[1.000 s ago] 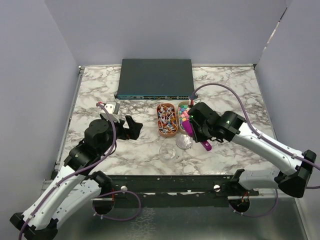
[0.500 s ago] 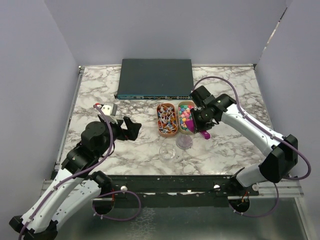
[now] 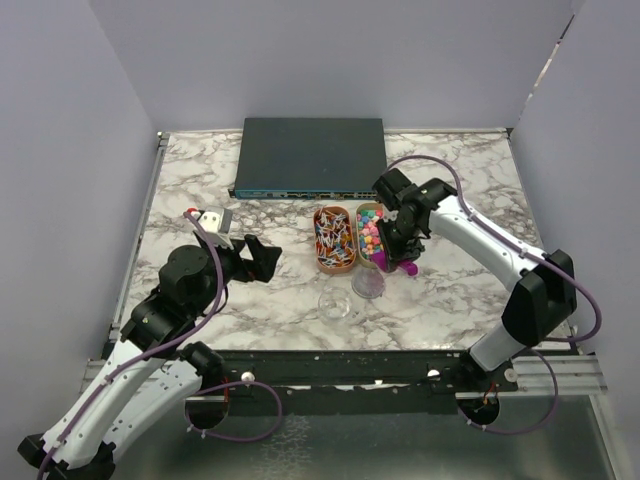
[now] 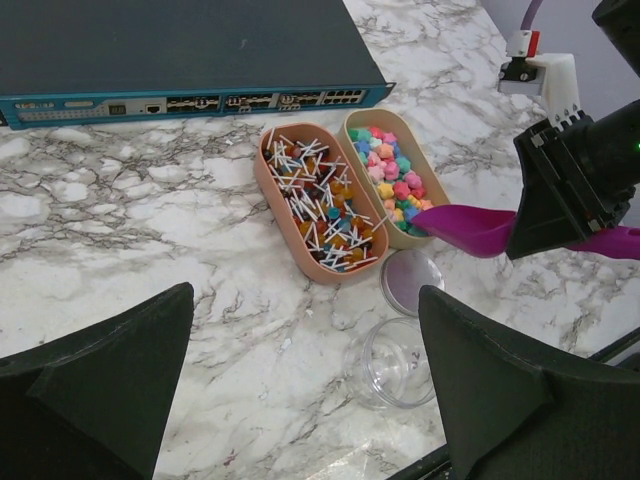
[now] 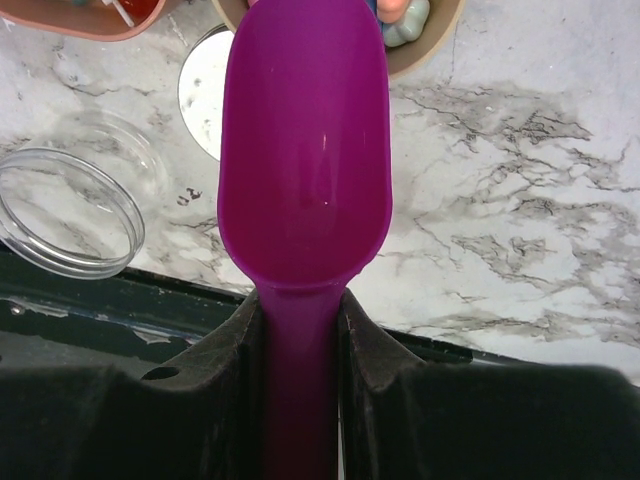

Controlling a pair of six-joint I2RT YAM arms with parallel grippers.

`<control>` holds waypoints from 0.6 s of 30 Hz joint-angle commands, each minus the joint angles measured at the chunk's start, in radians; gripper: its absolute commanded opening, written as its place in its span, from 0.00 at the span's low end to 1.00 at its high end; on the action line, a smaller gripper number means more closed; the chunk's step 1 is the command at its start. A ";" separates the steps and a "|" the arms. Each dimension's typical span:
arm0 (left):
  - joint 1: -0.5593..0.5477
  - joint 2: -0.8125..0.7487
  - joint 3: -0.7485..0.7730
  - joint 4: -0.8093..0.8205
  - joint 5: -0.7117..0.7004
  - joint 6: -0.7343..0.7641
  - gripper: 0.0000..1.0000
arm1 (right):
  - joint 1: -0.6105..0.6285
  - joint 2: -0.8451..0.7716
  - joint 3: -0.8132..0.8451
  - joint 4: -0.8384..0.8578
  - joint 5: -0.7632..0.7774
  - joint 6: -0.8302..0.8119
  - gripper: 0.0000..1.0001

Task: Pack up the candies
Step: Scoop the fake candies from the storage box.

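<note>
Marble desk (image 3: 200,190), grey walls, dark network switch (image 3: 310,155) at the back. I read the right end effector (image 5: 300,340) as clamped narrow on the handle of the purple scoop (image 5: 305,150). The scoop bowl is empty, its tip over the near end of the beige tray (image 3: 371,205). Candies (image 4: 392,185) sit piled in that tray, just beside a pink tray (image 3: 336,270) of stick items. Clear jar (image 4: 397,362) and its lid (image 4: 412,280) lie on the desk nearer the arms. Left end effector (image 4: 305,400) is spread wide, holding nothing, off to the left.
</note>
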 commanded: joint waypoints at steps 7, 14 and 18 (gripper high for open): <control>-0.001 -0.018 -0.010 0.015 0.007 0.013 0.94 | -0.038 0.104 0.083 -0.044 -0.042 -0.055 0.01; -0.001 -0.032 -0.010 0.016 0.003 0.013 0.94 | -0.067 0.189 0.145 -0.057 -0.054 -0.082 0.01; -0.001 -0.039 -0.010 0.014 -0.001 0.013 0.94 | -0.074 0.235 0.176 -0.056 -0.057 -0.089 0.01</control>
